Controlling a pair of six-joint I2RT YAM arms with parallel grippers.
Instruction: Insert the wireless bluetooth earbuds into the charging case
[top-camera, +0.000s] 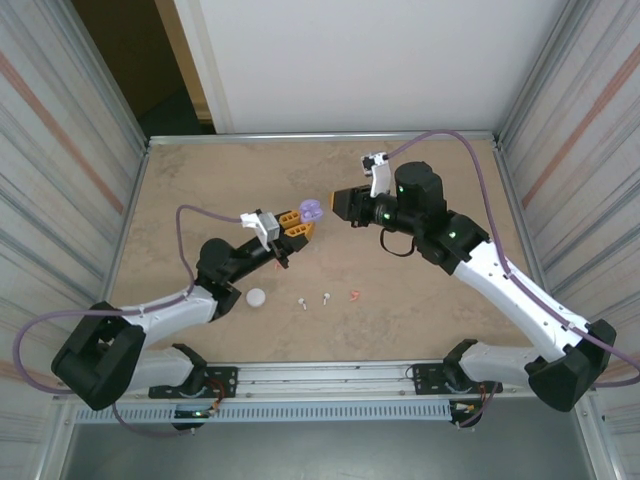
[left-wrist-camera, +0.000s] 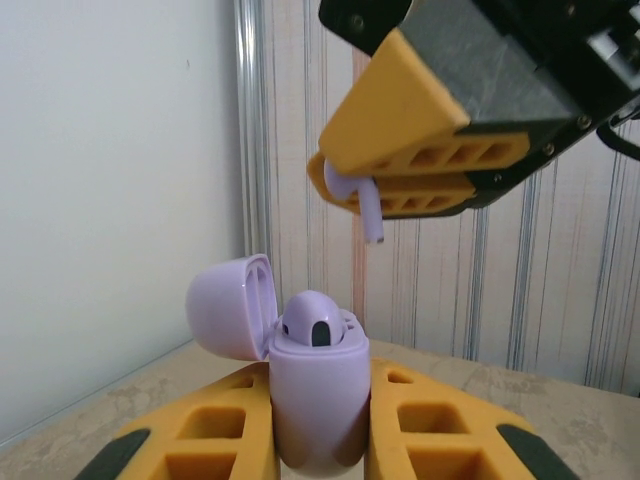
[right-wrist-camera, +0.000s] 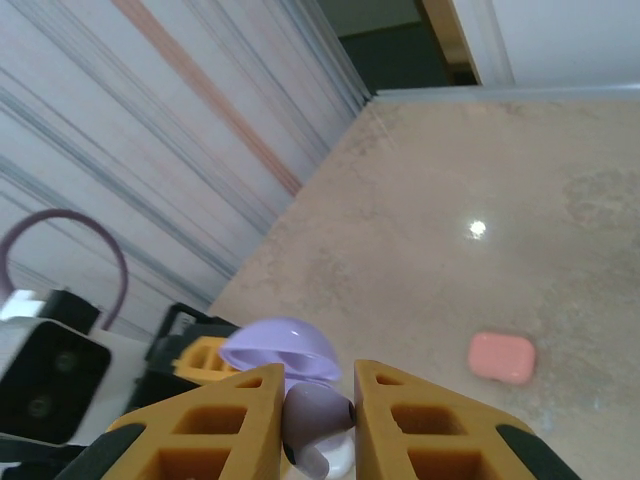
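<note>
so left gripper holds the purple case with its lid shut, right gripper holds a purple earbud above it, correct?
No, the lid is open, flipped back, as the left wrist view shows. The rest stands: left gripper holds the purple case, right gripper holds a purple earbud above it.

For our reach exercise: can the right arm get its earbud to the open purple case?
Probably yes: the lilac plastic charging case, upright in the left jaws, has its lid swung back, with nothing between it and the purple stemmed earbud.
</note>
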